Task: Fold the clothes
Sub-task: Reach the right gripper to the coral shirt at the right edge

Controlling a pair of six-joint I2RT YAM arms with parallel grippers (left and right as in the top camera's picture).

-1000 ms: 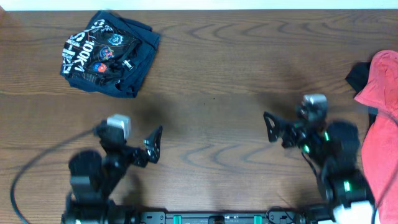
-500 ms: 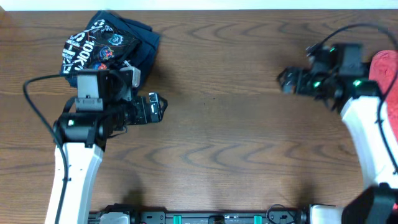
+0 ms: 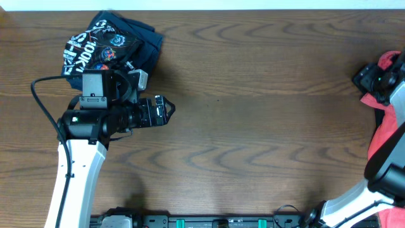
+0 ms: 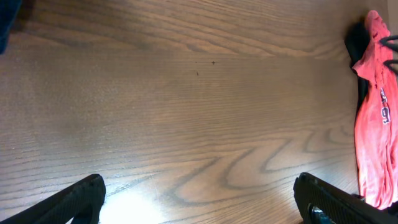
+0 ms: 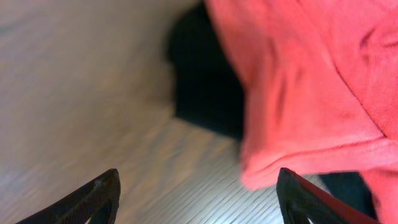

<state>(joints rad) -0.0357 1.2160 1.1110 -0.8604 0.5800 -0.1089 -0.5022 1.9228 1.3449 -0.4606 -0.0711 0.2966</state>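
A red garment [image 3: 385,136] lies at the table's right edge over a dark garment [image 3: 363,75]; it also shows in the left wrist view [image 4: 372,112] and fills the right wrist view [image 5: 305,81] with the dark garment [image 5: 202,87] beside it. A folded dark printed garment [image 3: 107,54] lies at the far left. My left gripper [image 3: 166,111] is open and empty over bare wood [image 4: 199,202]. My right gripper [image 3: 366,77] is open at the red garment's upper edge [image 5: 199,199], holding nothing.
The wooden table [image 3: 253,145] spans the view. A black cable [image 3: 44,107] loops by the left arm.
Both arms reached out from near the front edge. The left gripper moved toward the table's middle left. The right gripper swung far right to the red garment.
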